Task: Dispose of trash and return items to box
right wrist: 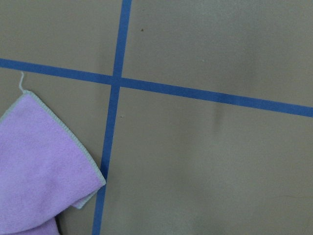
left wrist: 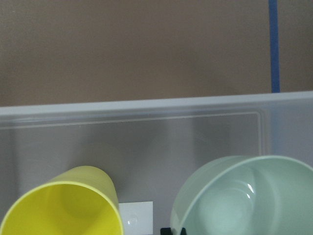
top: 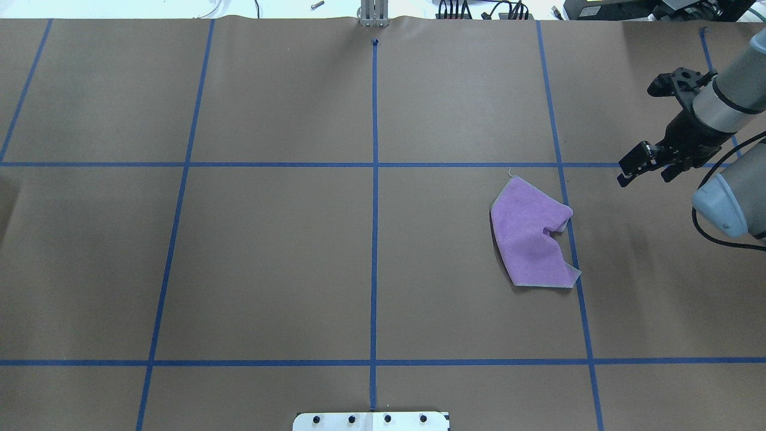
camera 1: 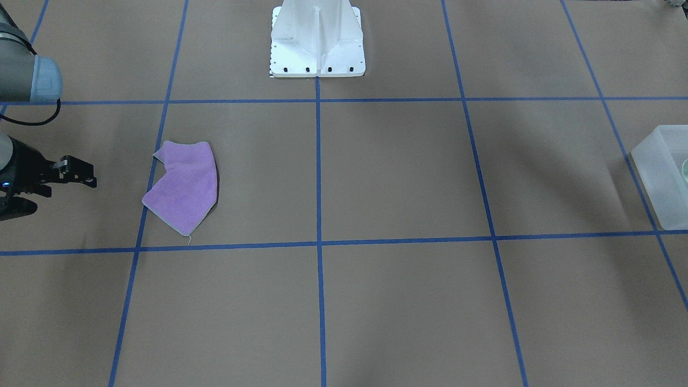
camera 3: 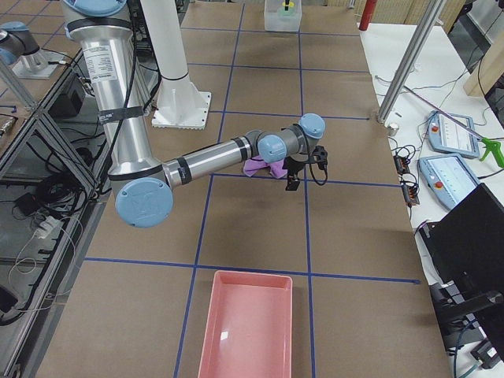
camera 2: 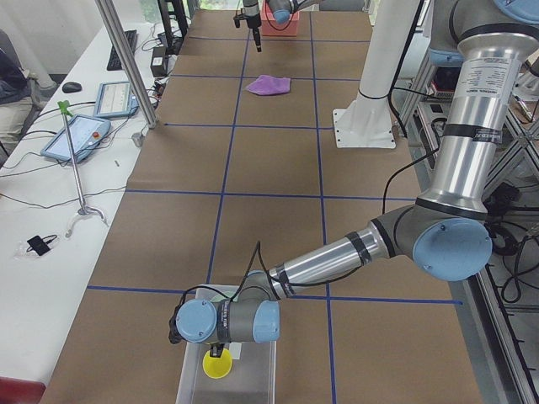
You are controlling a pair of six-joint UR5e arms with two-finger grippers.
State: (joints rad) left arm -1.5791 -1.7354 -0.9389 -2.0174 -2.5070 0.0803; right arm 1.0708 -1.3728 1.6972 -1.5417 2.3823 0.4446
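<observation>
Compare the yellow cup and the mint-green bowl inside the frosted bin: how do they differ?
Colour: the yellow cup is bright yellow, the mint-green bowl pale green. Width: the bowl's mouth is clearly wider than the cup's. Shape: the cup's side wall is tapered, the bowl's rounded. Both are round, empty and inside the frosted bin, mouths facing the wrist camera.

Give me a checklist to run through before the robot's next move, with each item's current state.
1. Bright yellow tapered plastic cup inside translucent frosted plastic bin: ok.
2. Pale mint-green round plastic bowl inside the bin: ok.
3. Right gripper jaws open and empty: ok.
4. Purple cloth off the table: not ok, it lies near the right gripper.
5. Left gripper jaws open above the bin: not ok, they are nearly closed.
</observation>
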